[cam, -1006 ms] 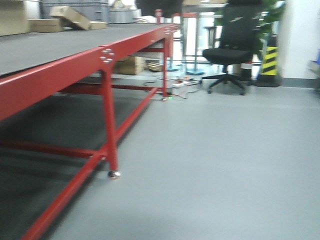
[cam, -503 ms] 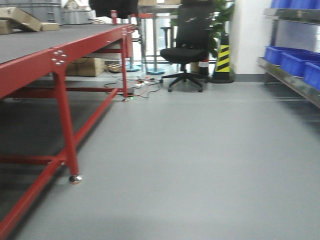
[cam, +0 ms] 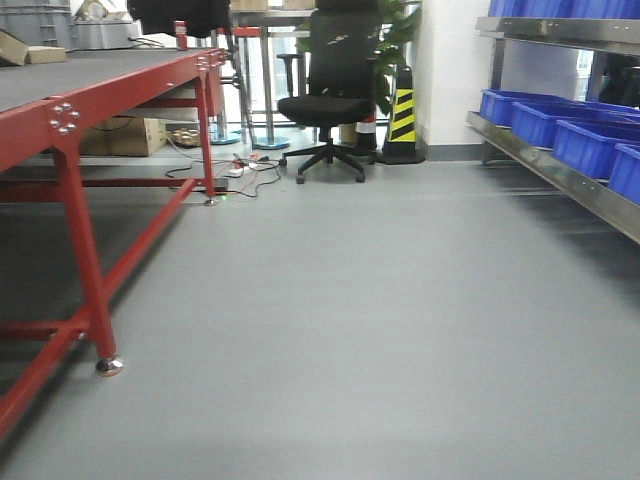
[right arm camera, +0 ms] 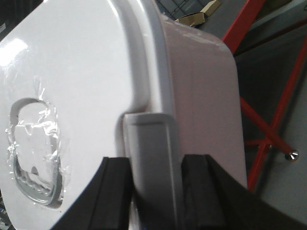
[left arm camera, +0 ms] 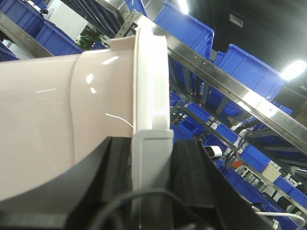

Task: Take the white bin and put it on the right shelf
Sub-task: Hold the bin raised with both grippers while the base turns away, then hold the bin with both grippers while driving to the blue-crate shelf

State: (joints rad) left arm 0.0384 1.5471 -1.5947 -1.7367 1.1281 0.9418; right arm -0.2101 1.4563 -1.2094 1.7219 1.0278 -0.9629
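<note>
The white bin (left arm camera: 53,120) fills the left wrist view: pale pinkish tub with a white lid rim. My left gripper (left arm camera: 151,163) is shut on the bin's lid clip. In the right wrist view the white bin (right arm camera: 201,91) shows its white lid with a taped recess, and my right gripper (right arm camera: 153,167) is shut on the clip at that end. The bin is held off the floor between both grippers. The right shelf (cam: 560,170), a stainless steel rack, runs along the right edge of the front view and also shows behind the bin in the left wrist view (left arm camera: 225,91). Neither the bin nor the grippers show in the front view.
Blue plastic bins (cam: 585,140) sit on the steel rack. A red metal frame table (cam: 75,125) stands at the left, its foot (cam: 108,366) on the grey floor. A black office chair (cam: 330,105) and a striped cone (cam: 402,115) stand at the back.
The front view has swung to the right: the red frame table slid toward the left edge and the steel rack with blue bins came into view on the right.
</note>
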